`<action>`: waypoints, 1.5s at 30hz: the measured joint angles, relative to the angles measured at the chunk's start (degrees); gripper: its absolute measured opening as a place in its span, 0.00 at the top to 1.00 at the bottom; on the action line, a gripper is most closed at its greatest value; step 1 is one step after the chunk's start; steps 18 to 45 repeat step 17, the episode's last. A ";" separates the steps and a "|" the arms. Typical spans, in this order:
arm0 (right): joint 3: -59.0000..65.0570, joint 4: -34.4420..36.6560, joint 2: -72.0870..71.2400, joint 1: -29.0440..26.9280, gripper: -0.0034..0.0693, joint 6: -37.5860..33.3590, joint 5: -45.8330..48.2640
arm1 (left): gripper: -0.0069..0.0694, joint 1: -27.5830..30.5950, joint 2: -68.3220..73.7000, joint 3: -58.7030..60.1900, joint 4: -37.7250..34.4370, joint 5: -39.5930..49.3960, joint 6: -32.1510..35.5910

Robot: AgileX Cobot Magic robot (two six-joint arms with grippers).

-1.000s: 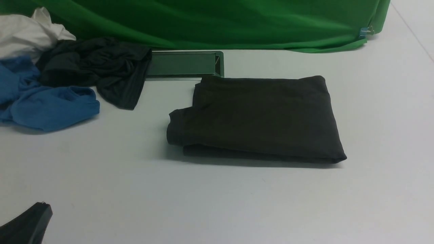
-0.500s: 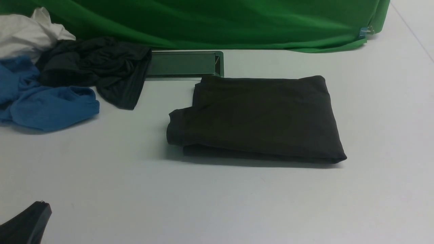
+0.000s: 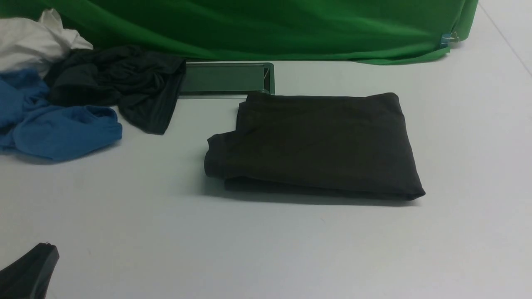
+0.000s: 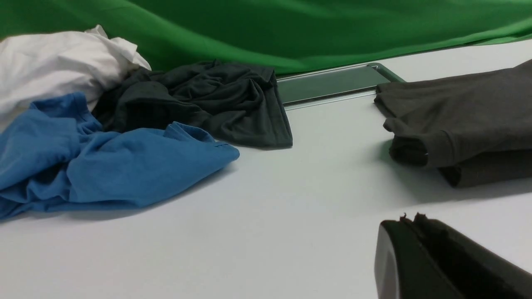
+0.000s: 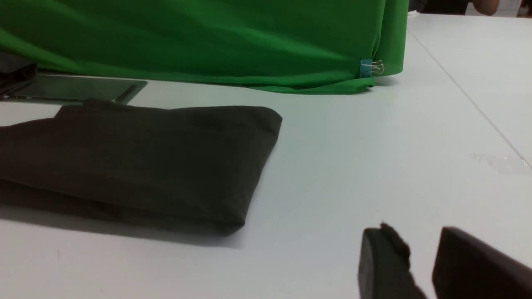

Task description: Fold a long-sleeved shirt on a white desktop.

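**Shirt folded, both arms drawn back**

Nearest, at the lower left of the front view, the black left gripper [image 3: 29, 270] hangs low over the smooth white surface [image 3: 166, 232]; its wrist view shows the fingers pressed together with nothing between them. The right gripper [image 5: 419, 257] appears only at the lower right of its own wrist view, fingers slightly spread and empty.

In the middle of the frame lies the dark charcoal-olive knit long-sleeved shirt [image 3: 320, 145], folded into a compact layered rectangle, 1 cuff showing at its left edge. Neither gripper touches it.

Behind it sit the grey metal-framed hatch [image 3: 226, 79], the crumpled greenish-black garment [image 3: 120, 87], blue garment [image 3: 58, 128], white cloth [image 3: 33, 39] and green cloth backdrop [image 3: 270, 25].

Folding looks complete; the next move likely calls only for parking both arms.
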 joint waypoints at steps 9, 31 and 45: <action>0.00 0.00 0.00 0.00 0.63 0.00 0.00 | 0.88 0.00 0.00 0.00 0.04 0.00 0.31; 0.00 0.00 0.00 0.00 0.63 0.00 0.00 | 0.88 0.00 0.00 0.00 0.04 0.00 0.31; 0.00 0.00 0.00 0.00 0.63 0.00 0.00 | 0.88 0.00 0.00 0.00 0.04 0.00 0.31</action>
